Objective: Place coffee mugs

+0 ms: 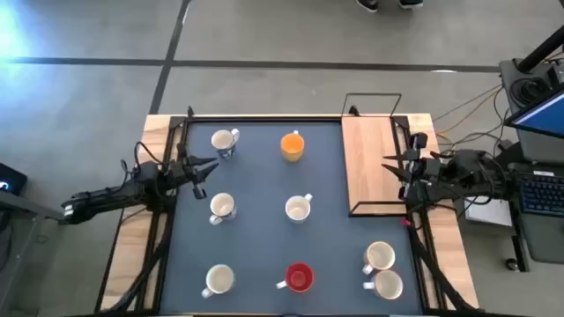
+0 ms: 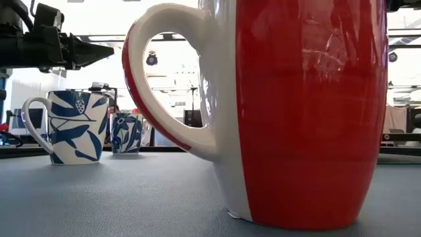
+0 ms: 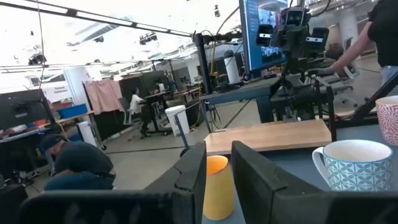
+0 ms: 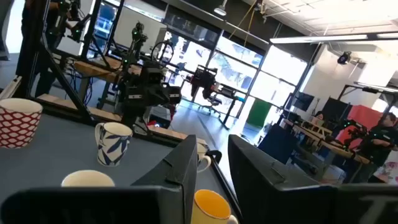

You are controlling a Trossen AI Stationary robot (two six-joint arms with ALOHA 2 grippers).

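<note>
The coffee mugs, small round ceramic ones, sit spaced around the red mug (image 1: 299, 277) w/ grabbing room, both arms parked at the mat's side edges: left gripper (image 1: 204, 169) & right gripper (image 1: 390, 167) jaws slightly apart, holding nothing.

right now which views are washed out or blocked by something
Low view: the red mug sits close to the lens and hides most of the table, with window reflections on its glaze and a blown-out bright background. Left wrist view: the ceiling and windows are overexposed. High view: evenly lit, with bright glare only at the top left corner.
</note>
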